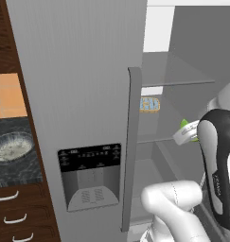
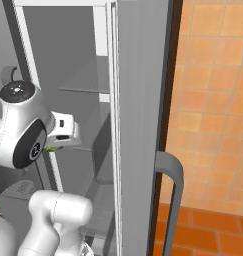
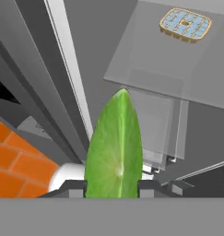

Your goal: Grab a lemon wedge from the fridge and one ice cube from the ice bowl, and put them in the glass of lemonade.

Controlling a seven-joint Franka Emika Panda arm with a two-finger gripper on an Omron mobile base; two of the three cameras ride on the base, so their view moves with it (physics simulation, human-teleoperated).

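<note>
Our claw (image 3: 114,186) is pinching the wedge (image 3: 115,147): in the hand view the green slice stands straight up between the two dark fingertips (image 3: 74,188), one flat face toward the camera, its point far out beyond the tips. From the left base view we see a sliver of green (image 1: 184,124) poking out just above the claw (image 1: 187,134), which sits inside the open fridge (image 1: 78,85) at the level of a glass shelf (image 1: 154,138). In the right base view the wedge (image 2: 53,148) shows as a small green streak under the hand.

Ahead of the claw, on the glass shelf, lies a small blue-and-tan tray-like thing (image 3: 185,23); we cannot tell what it is. The bowl (image 1: 11,145) rests on the dark surface (image 1: 17,175), well off to the claw's left, past the closed fridge door with its dispenser (image 1: 90,177).

We judge the wedge light, soft and wet, so likely slippery. The tips hold it low, near its broad end, with most of the slice unsupported. That hold looks adequate for carrying, but a hard squeeze could crush the flesh or squirt it out. We would keep the pressure gentle and move slowly past the door edge, since a knock on the free tip could lever it loose.
</note>
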